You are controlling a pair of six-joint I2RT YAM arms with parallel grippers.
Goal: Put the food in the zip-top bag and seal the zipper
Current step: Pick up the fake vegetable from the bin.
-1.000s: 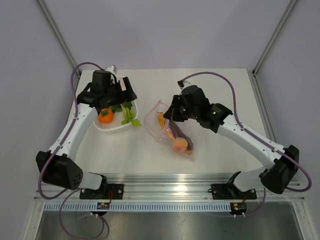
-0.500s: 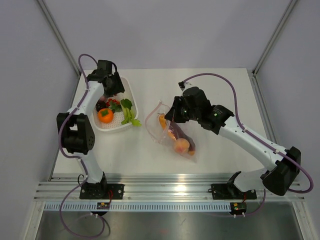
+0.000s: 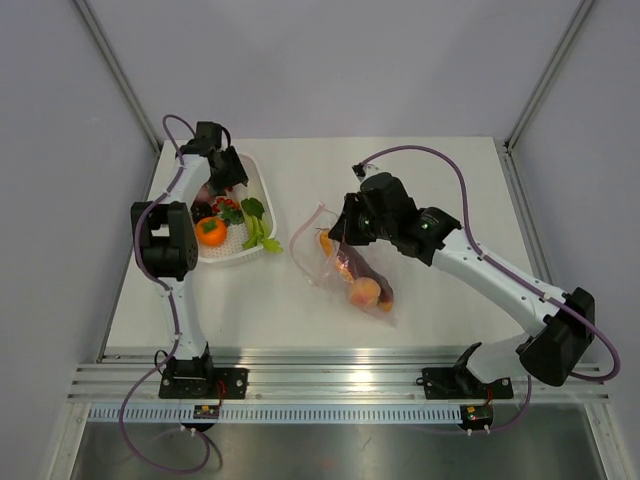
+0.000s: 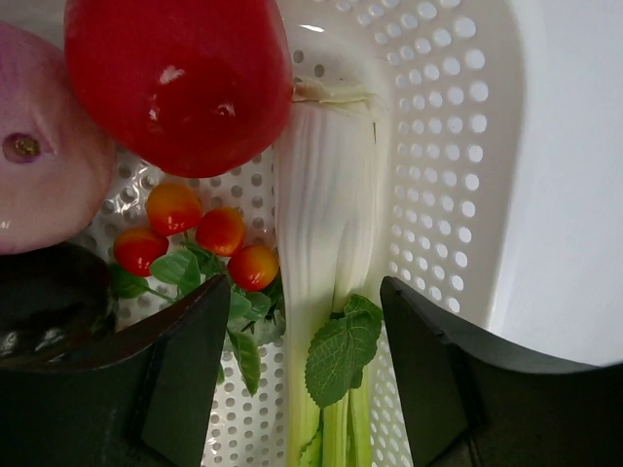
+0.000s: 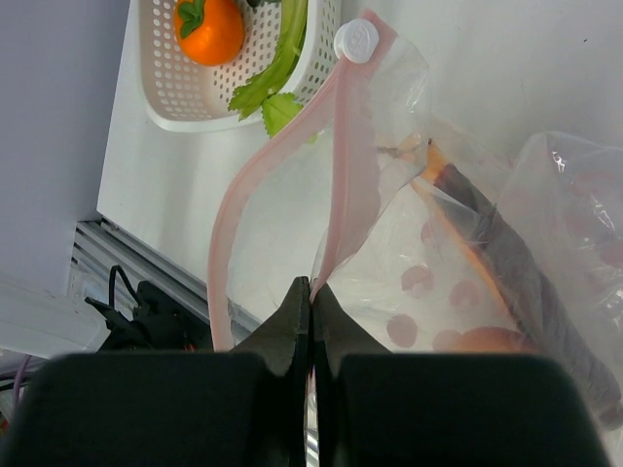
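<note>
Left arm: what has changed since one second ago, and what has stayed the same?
The left arm folded, its elbow rising beside the basket. The left gripper now reaches down into it, open astride the celery. The right gripper stayed shut on the bag, which did not move.

White perforated basket (image 3: 230, 255), white table (image 3: 450, 180), metal rail (image 3: 340, 362)

robot lab cell: white table (image 3: 300, 170) w/ alu rail (image 3: 340, 372), plain grey walls (image 3: 330, 70).
</note>
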